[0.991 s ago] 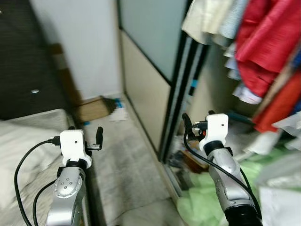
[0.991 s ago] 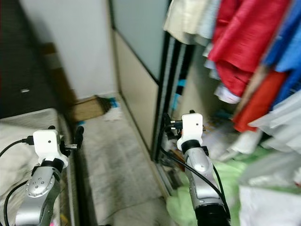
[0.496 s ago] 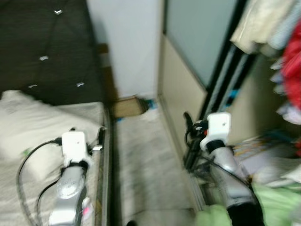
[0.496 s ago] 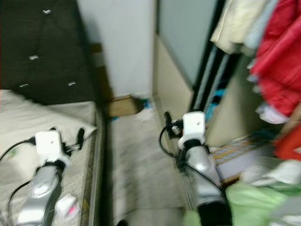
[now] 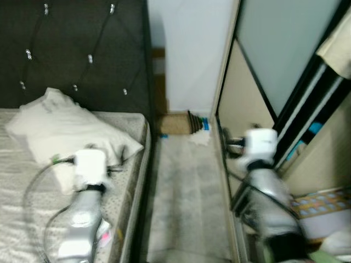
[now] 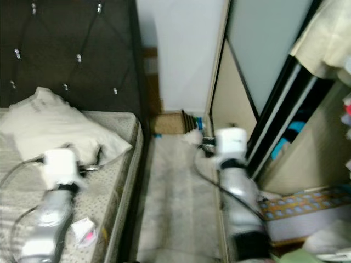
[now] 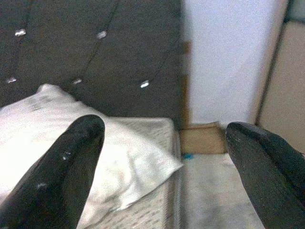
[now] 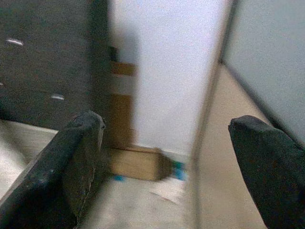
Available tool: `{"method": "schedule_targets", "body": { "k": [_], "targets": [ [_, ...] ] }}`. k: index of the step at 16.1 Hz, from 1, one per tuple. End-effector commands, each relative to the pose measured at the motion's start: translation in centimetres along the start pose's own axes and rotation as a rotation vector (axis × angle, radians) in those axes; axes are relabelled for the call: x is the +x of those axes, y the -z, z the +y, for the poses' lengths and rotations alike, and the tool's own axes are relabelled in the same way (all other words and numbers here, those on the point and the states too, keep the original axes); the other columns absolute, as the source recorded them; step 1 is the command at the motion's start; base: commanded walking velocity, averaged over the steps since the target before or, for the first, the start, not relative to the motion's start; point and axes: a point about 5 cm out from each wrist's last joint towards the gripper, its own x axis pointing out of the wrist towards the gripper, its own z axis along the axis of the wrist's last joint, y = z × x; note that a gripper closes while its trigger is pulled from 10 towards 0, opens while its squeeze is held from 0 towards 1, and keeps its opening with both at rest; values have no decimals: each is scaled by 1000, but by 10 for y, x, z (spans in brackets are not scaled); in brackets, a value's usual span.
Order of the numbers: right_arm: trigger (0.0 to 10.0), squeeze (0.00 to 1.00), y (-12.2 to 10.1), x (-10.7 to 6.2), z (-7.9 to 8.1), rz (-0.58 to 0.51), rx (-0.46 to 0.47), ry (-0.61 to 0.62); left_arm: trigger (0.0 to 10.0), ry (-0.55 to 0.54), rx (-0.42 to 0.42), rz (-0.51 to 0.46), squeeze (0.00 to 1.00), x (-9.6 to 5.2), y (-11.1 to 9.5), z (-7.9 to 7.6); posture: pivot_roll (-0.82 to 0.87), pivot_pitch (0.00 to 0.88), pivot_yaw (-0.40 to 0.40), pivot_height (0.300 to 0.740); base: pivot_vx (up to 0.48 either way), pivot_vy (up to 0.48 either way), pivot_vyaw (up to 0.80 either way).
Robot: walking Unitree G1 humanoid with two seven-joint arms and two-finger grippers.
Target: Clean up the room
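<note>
Both arms are held out in front, blurred by motion. My left gripper (image 7: 164,157) is open over the bed (image 5: 27,219) with nothing between its fingers, near a white pillow (image 5: 66,131). My right gripper (image 8: 171,162) is open and empty over the narrow floor aisle (image 5: 186,197), beside the wardrobe's sliding door (image 5: 263,71). At the aisle's far end a cardboard box (image 5: 174,123) sits with white crumpled litter (image 5: 198,138) next to it. A small pink and white packet (image 6: 83,230) lies on the bed near its edge.
A dark tufted headboard (image 5: 77,55) backs the bed. The wardrobe stands open at the right, with a patterned flat item (image 5: 321,203) and cloth heaped on its floor. A pale garment (image 6: 323,44) hangs at the top right.
The whole view has swung left: the bed, pillow and headboard have come in and the red hanging clothes have gone out. Both arms keep the same pose, fingers still apart.
</note>
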Motion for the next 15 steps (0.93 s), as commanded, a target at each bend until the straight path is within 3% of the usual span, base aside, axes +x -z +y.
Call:
{"method": "schedule_targets", "body": {
  "k": [1, 5, 6, 7, 15],
  "targets": [
    [10000, 1000, 0, -2, -8, -3, -20, 11, 10000, 2, 8, -16, 1000, 1, -4, -5, -23, 0, -5, 740, 0, 0, 800],
    [10000, 1000, -2, 2, -9, -17, -30, 6, 10000, 1, 5, -30, 1000, 5, -6, -6, -26, 0, -3, 740, 0, 0, 800],
    [10000, 1000, -2, 2, -9, -18, -29, 6, 10000, 8, 7, -32, 878, 6, -7, -7, -26, 0, -3, 740, 0, 0, 800],
    [10000, 1000, -1, 1, -8, -15, -29, 0, 10000, 32, 6, -44, 0, 6, -8, -11, -25, 0, -4, 740, 0, 0, 800],
    [10000, 1000, -1, 5, -2, -19, -21, -36, 10000, 9, 22, -65, 0, 7, -11, -12, -8, 0, -14, 740, 0, 0, 800]
  ]
}}
